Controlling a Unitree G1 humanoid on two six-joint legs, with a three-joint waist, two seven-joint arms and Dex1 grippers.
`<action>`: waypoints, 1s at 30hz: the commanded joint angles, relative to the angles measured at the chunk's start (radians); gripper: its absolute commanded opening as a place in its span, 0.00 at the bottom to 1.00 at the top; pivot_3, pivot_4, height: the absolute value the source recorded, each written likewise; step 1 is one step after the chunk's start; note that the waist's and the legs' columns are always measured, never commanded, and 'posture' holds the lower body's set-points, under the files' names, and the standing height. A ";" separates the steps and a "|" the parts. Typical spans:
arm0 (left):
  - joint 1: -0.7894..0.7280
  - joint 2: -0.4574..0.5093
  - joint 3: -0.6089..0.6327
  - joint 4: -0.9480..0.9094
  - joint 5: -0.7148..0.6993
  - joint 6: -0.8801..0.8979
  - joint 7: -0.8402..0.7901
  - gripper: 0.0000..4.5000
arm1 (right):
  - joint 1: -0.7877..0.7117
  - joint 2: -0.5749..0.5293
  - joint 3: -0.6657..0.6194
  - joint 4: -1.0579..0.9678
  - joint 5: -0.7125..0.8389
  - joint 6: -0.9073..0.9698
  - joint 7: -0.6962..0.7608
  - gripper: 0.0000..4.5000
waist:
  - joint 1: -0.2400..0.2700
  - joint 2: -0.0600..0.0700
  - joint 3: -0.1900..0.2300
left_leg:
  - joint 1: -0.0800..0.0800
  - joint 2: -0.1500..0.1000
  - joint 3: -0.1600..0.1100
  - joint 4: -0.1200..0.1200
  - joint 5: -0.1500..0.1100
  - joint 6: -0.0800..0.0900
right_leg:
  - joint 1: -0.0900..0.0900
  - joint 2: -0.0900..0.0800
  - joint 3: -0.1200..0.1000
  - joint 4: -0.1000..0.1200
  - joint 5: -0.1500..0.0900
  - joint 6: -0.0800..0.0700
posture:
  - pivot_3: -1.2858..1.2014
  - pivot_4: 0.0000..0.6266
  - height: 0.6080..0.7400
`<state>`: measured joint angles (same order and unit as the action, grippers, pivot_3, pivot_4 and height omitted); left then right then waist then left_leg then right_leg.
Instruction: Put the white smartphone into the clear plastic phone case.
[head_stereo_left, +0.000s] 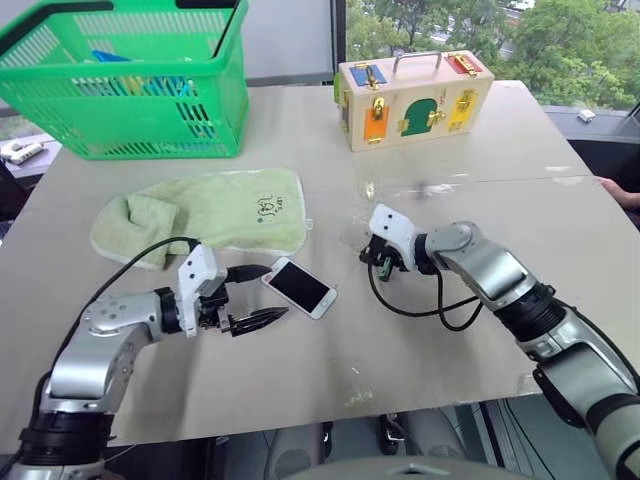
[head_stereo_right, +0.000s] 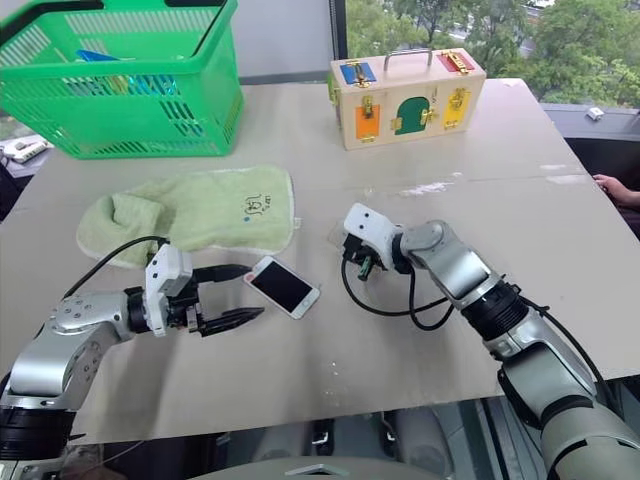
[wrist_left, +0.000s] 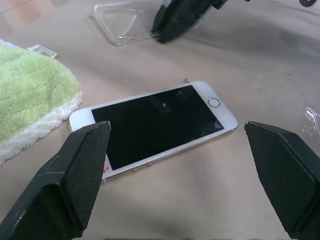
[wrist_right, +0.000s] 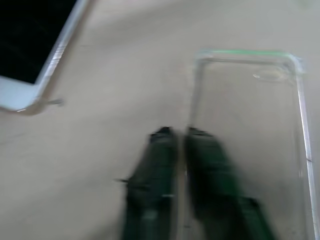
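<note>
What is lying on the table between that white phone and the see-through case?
Nothing: in the left wrist view, only bare table separates the white smartphone from the clear case, where the right gripper meets its rim.

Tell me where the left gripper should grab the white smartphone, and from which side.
Probably across its two long edges at mid-length, from above. The white smartphone lies flat, screen up, on the table, and the open left gripper is just beside it.

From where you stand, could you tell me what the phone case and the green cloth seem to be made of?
The phone case looks like clear glossy plastic: the table shows through it. The green cloth looks like soft terry fabric, matte and fuzzy, bunched at one end.
</note>
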<state>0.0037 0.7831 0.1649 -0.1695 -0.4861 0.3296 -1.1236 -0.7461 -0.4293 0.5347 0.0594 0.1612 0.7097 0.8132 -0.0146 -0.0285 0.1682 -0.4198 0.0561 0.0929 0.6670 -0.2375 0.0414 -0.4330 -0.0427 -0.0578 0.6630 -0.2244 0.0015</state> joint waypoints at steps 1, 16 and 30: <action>-0.045 -0.009 0.032 -0.007 -0.024 0.076 0.082 1.00 | 0.027 -0.008 -0.067 -0.068 -0.002 -0.010 -0.012 0.55 | 0.001 0.000 0.000 | 0.000 0.000 0.000 0.000 0.000 0.000 | 0.000 0.000 0.000 0.000 0.000 0.000 | 0.52 0.24 1.00; -0.364 0.042 -0.088 0.319 0.085 0.177 0.079 0.23 | 0.322 -0.094 -0.310 -0.611 0.220 0.074 -0.012 0.86 | 0.004 0.000 0.000 | -0.003 -0.001 -0.003 0.000 0.000 0.000 | 0.000 0.000 -0.007 -0.001 -0.001 0.002 | 0.52 0.24 1.00; -0.242 0.094 -0.227 0.141 0.102 0.143 -0.152 0.01 | 0.460 -0.136 -0.347 -0.722 0.229 0.048 -0.075 0.86 | 0.002 0.000 0.000 | -0.003 -0.001 -0.001 0.000 0.000 0.000 | 0.000 -0.002 -0.002 -0.002 -0.001 0.002 | 0.52 0.24 1.00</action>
<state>-0.2698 0.8670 -0.0418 0.0440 -0.3437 0.4476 -1.2232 -0.2887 -0.5592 0.2120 -0.6161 0.3773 0.7739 0.7462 -0.0130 -0.0283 0.1684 -0.4229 0.0550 0.0917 0.6671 -0.2376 0.0412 -0.4333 -0.0452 -0.0603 0.6608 -0.2255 0.0031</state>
